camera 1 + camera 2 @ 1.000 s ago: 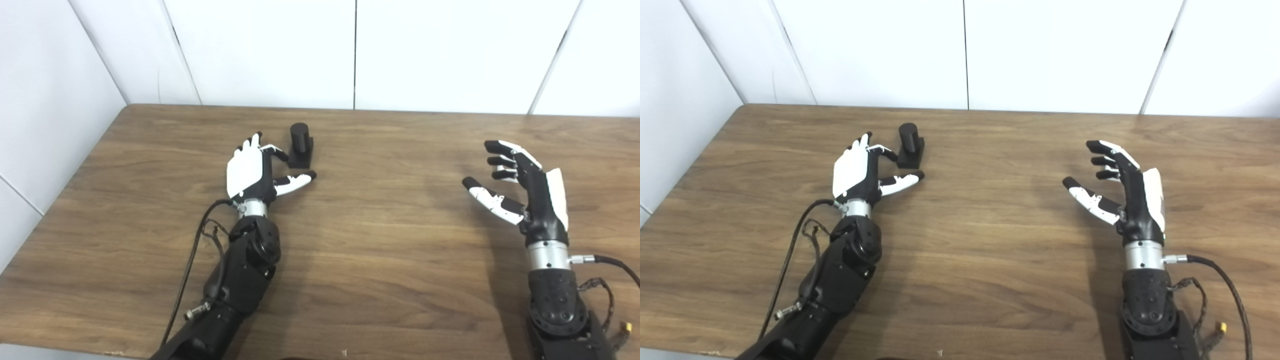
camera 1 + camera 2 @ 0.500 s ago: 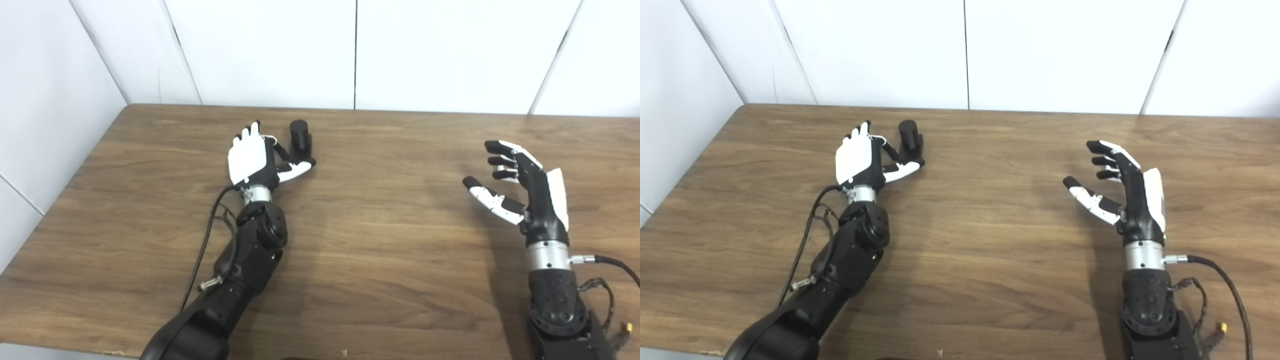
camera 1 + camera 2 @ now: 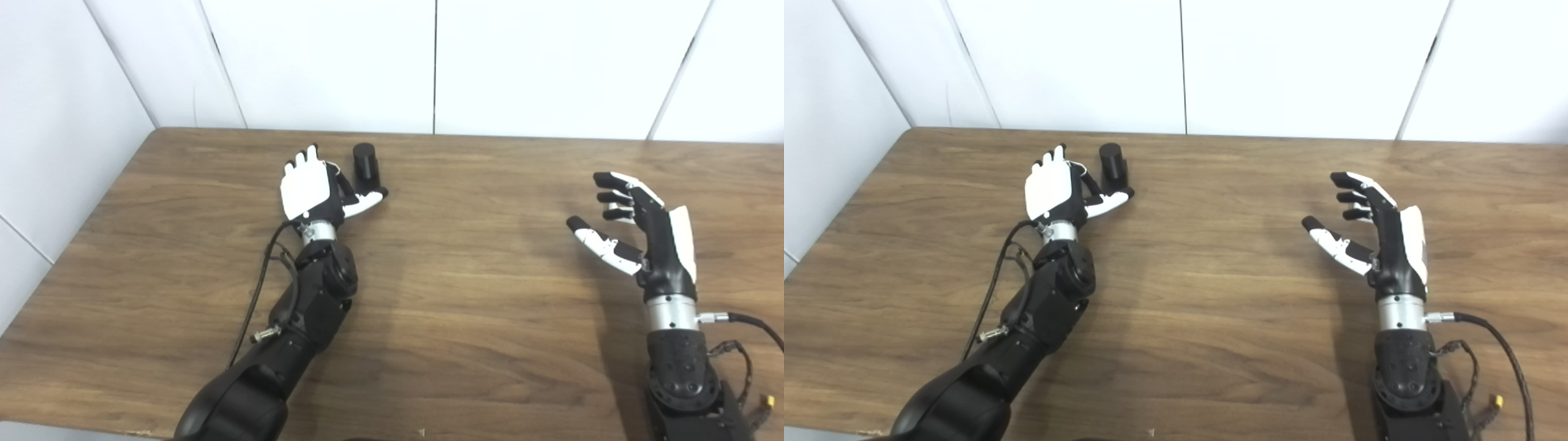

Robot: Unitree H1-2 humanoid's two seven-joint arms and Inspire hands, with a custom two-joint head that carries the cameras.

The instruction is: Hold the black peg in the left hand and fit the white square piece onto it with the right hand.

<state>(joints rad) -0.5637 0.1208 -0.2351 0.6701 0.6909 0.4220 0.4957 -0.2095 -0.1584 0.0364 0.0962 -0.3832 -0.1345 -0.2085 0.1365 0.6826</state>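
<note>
The black peg, a short cylinder on a square base, stands upright on the wooden table, left of centre. My left hand is open right beside it on its left. The hand's fingers curl toward the peg and the thumb lies across the front of the base, hiding most of it. I cannot tell whether the hand touches the peg. My right hand is open and empty above the table's right side, palm facing left. No white square piece is in view.
White wall panels stand behind the table and along its left side. The table's front edge runs along the bottom of the picture. Cables hang off both forearms.
My left hand has moved forward and to the right, up to the peg, and its thumb now covers the base. The peg has shifted slightly away. The right hand has not moved.
</note>
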